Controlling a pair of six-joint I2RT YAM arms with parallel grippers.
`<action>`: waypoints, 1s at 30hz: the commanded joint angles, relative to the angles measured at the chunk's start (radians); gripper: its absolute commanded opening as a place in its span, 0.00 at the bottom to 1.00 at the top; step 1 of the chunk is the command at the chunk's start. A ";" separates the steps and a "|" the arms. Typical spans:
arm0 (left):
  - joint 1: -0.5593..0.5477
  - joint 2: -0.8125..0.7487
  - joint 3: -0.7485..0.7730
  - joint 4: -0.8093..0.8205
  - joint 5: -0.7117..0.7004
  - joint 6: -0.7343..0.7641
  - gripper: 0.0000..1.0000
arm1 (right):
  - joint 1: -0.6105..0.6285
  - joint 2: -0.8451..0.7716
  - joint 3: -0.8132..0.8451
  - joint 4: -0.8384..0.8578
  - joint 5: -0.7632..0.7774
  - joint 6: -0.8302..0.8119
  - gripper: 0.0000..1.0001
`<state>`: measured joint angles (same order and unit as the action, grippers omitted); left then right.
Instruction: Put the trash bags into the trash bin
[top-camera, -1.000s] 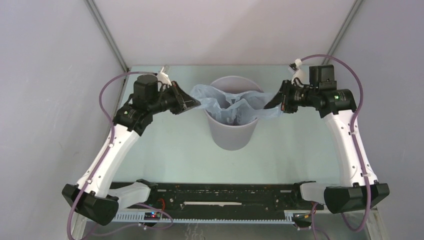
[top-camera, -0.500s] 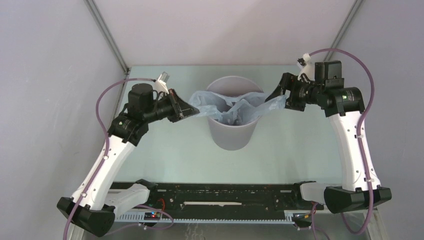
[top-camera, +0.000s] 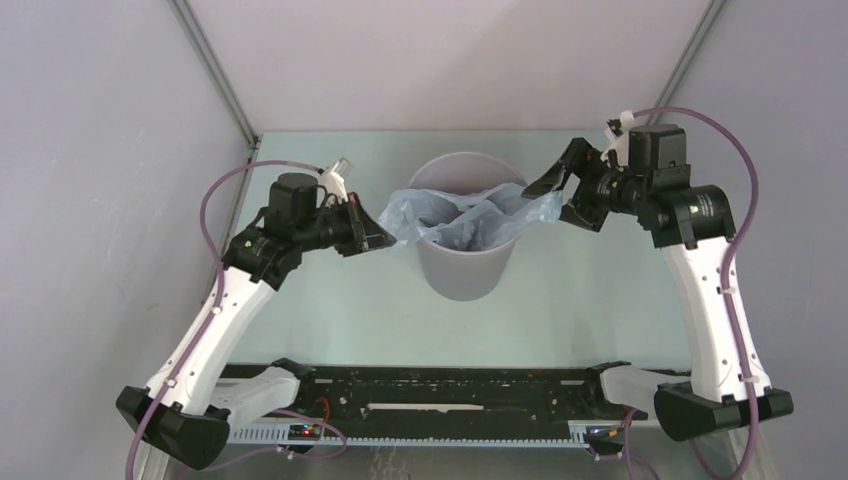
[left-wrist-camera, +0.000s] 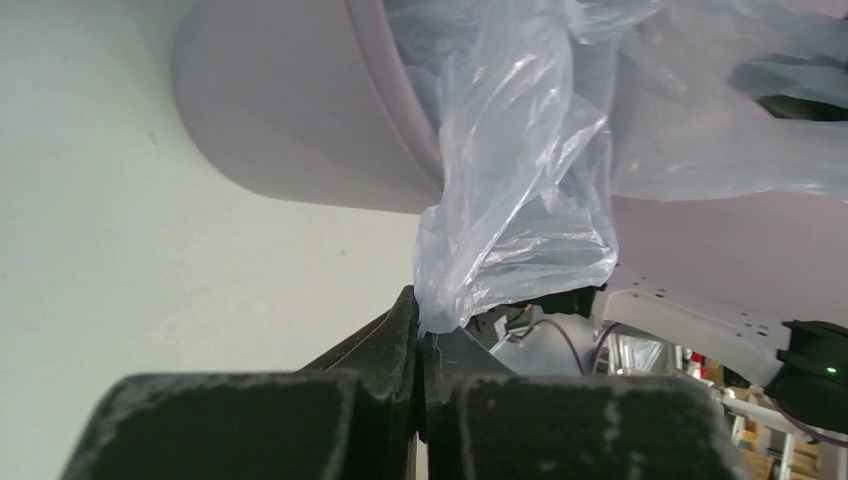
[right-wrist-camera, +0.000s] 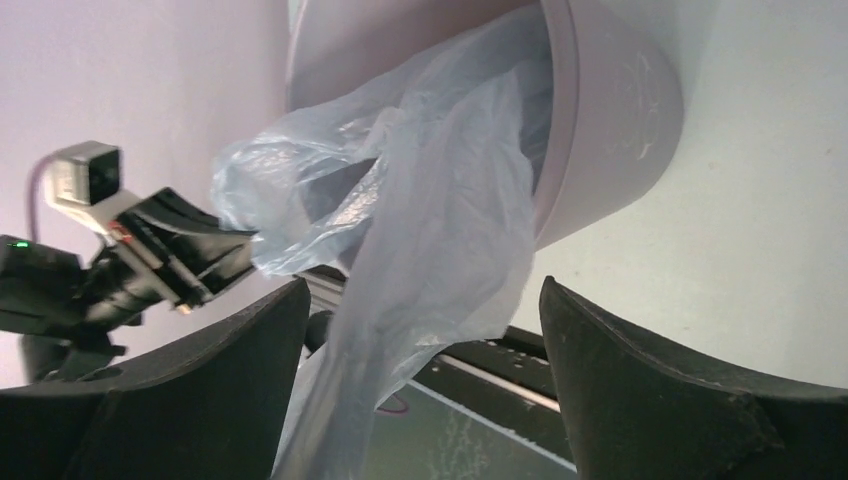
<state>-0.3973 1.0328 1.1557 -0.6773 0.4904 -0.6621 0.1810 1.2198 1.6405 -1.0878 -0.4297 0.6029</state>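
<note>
The grey trash bin (top-camera: 465, 265) stands upright at mid-table. The pale blue trash bag (top-camera: 470, 210) is draped across its mouth, partly sunk inside, with both ends hanging over the rim. My left gripper (top-camera: 385, 238) sits just left of the rim, shut on the bag's left corner. In the left wrist view the gripper (left-wrist-camera: 420, 322) pinches the bag (left-wrist-camera: 520, 200) beside the bin wall (left-wrist-camera: 290, 120). My right gripper (top-camera: 553, 200) is right of the rim and open. In its wrist view the bag's loose edge (right-wrist-camera: 440, 230) hangs between the spread fingers of the gripper (right-wrist-camera: 422, 290), unpinched, next to the bin (right-wrist-camera: 610, 130).
Grey enclosure walls close in at the left, right and back. A black rail (top-camera: 430, 385) with both arm bases runs along the near edge. Purple cables loop off each arm.
My right gripper has opened, let go of the bag's right edge and drawn back slightly. The left gripper stayed shut on the bag and shifted a little nearer and lower.
</note>
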 joint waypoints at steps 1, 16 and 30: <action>-0.006 0.006 0.060 -0.049 -0.031 0.081 0.02 | 0.066 -0.062 0.017 -0.028 0.051 0.215 0.95; -0.004 0.109 0.135 -0.075 -0.079 0.048 0.00 | 0.081 -0.030 0.069 -0.038 0.281 0.137 1.00; -0.003 0.158 0.171 -0.077 -0.077 0.013 0.00 | 0.324 -0.099 0.046 -0.066 0.244 0.252 1.00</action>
<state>-0.3981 1.1790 1.2644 -0.7647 0.4103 -0.6376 0.4774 1.1183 1.7023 -1.1881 -0.1642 0.8333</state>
